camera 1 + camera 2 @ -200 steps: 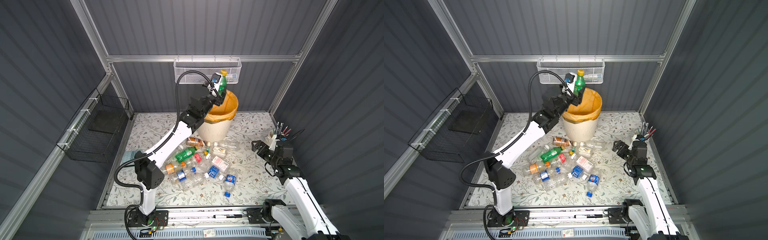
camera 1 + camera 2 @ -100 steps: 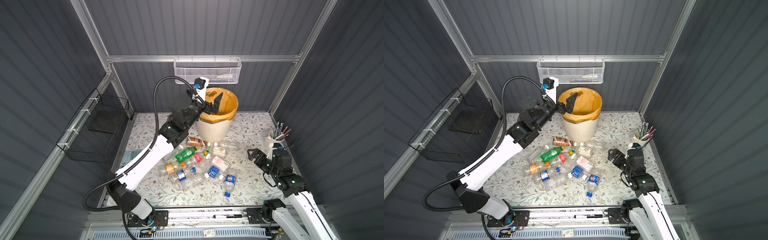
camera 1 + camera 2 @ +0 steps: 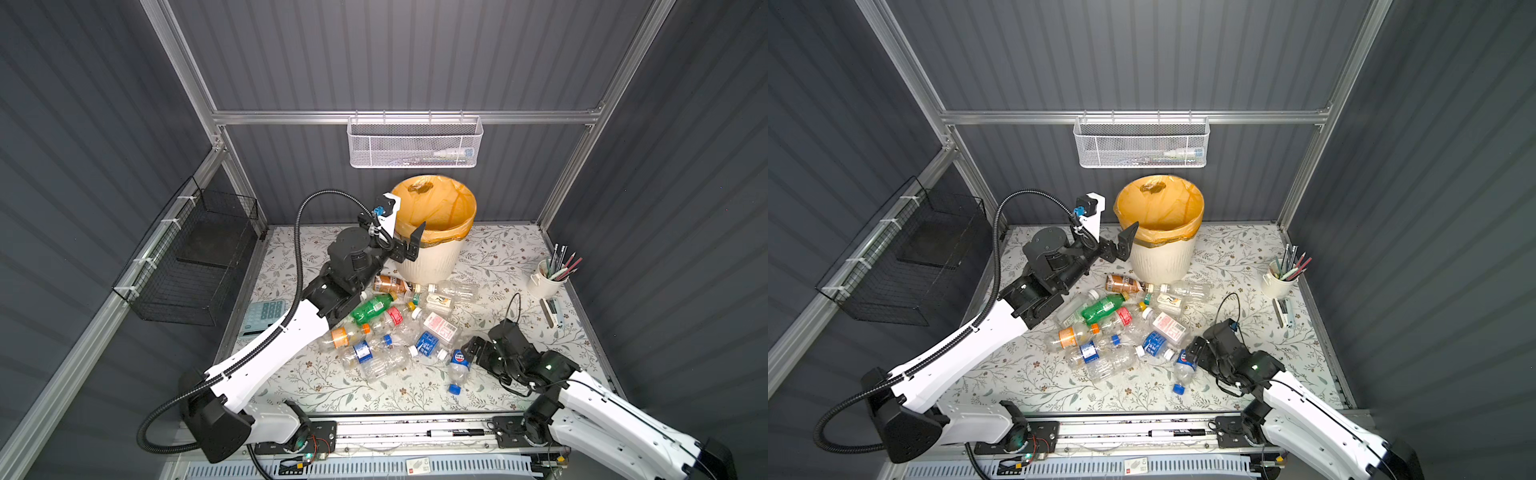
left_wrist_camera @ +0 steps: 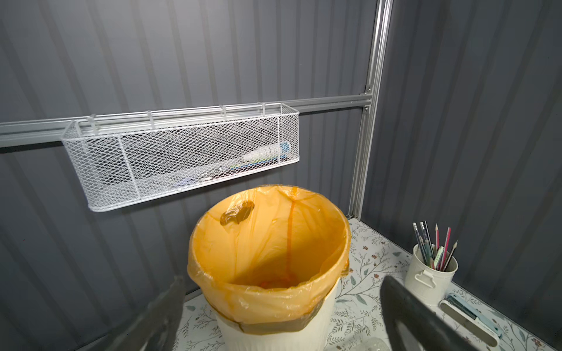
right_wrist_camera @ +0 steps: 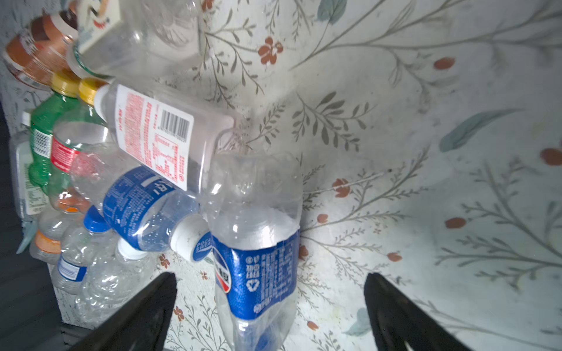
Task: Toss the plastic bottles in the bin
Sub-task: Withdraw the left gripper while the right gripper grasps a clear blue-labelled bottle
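The bin (image 3: 432,262) (image 3: 1163,264), cream with an orange liner, stands at the back of the mat. My left gripper (image 3: 409,245) (image 3: 1121,245) hangs open and empty beside its left rim; in the left wrist view the gripper (image 4: 282,281) faces the bin (image 4: 273,297). Several plastic bottles (image 3: 386,328) (image 3: 1113,324) lie in a heap in front of the bin. My right gripper (image 3: 469,353) (image 3: 1192,353) (image 5: 270,276) is low at the heap's right end and open. A clear bottle with a blue label (image 3: 457,361) (image 5: 258,273) lies between its fingers, with gaps on both sides.
A white mesh basket (image 3: 413,143) hangs on the back wall above the bin. On the left wall is a black wire basket (image 3: 195,266). A pencil cup (image 3: 544,278) and a stapler (image 3: 555,311) sit at the right edge. A calculator (image 3: 262,318) lies at the left.
The green bottle the left gripper held over the bin is gone from it; that gripper has opened and drawn back and down. The right arm moved left and down onto the blue-labelled bottle.
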Available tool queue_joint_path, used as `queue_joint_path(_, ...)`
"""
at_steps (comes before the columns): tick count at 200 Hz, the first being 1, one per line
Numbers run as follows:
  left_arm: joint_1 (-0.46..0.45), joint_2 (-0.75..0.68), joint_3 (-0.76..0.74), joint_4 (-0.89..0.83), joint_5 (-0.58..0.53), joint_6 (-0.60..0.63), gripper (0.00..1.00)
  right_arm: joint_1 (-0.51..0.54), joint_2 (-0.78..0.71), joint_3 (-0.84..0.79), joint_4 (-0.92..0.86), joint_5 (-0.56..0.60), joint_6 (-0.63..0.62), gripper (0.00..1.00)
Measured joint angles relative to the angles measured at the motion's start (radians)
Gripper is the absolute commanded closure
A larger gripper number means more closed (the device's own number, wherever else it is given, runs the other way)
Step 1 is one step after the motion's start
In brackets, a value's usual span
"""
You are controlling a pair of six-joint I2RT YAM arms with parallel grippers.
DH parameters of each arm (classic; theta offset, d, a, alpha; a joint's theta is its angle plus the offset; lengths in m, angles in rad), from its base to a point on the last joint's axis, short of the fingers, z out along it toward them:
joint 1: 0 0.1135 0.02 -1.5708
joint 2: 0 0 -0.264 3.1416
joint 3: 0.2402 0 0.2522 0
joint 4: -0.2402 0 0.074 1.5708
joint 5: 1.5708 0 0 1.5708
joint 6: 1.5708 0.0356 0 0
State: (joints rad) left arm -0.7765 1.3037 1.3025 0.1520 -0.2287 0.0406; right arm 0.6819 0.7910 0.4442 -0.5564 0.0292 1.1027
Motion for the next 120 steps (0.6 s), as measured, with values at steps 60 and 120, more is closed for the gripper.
queue_joint_path(60, 0.000, -0.107, -0.090, -0.018, -0.044, 0.000, 0.00, 0.040, 0.174, -0.010, 0.126, 0.004, 0.031, 0.17)
queue_joint_path(120, 0.000, -0.132, -0.166, -0.066, -0.072, -0.014, 0.00, 0.040, 0.269, -0.035, 0.216, 0.024, 0.013, 0.36)
